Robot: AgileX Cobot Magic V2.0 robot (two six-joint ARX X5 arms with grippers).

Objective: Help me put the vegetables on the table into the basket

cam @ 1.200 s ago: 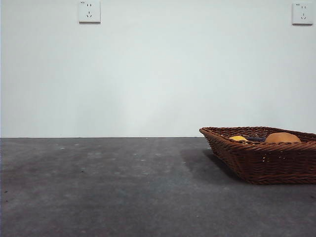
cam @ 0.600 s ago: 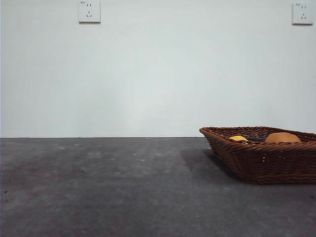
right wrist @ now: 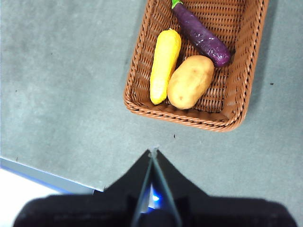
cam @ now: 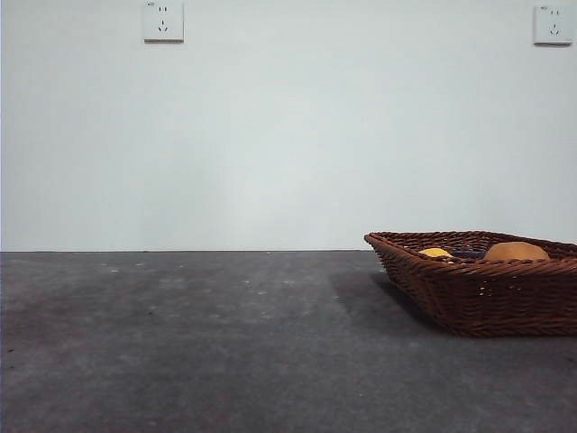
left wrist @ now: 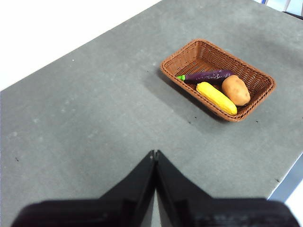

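Since all three vegetables are seen lying inside the basket (right wrist: 191,66), no pick is judged to remain, and the relation that governs any coming move is the bearing of the basket from each tool. From the right gripper (right wrist: 152,152), the basket is found close by at 12 o'clock, resting on the table (right wrist: 61,80); from the left gripper (left wrist: 154,153), the basket (left wrist: 218,78) is found well apart at about 2 o'clock. The right arm is therefore judged the nearer of the two.

Within the basket, the corn cob (right wrist: 163,64) and the tuber (right wrist: 189,81) are laid side by side and touching, long axes running roughly from 6 to 12 o'clock in the right wrist view. The eggplant (right wrist: 201,34) is laid beyond them, its long axis running from 11 to 5 o'clock, green stem at the far end.

Both grippers are seen pressed closed, tips meeting, with nothing grasped between them. In the front view, neither arm is visible; only the tops of the corn cob (cam: 435,253), eggplant and tuber (cam: 516,252) are shown above the basket (cam: 478,293) rim, at the table's right side.

The task is judged complete; only retraction or holding position is judged to be called for
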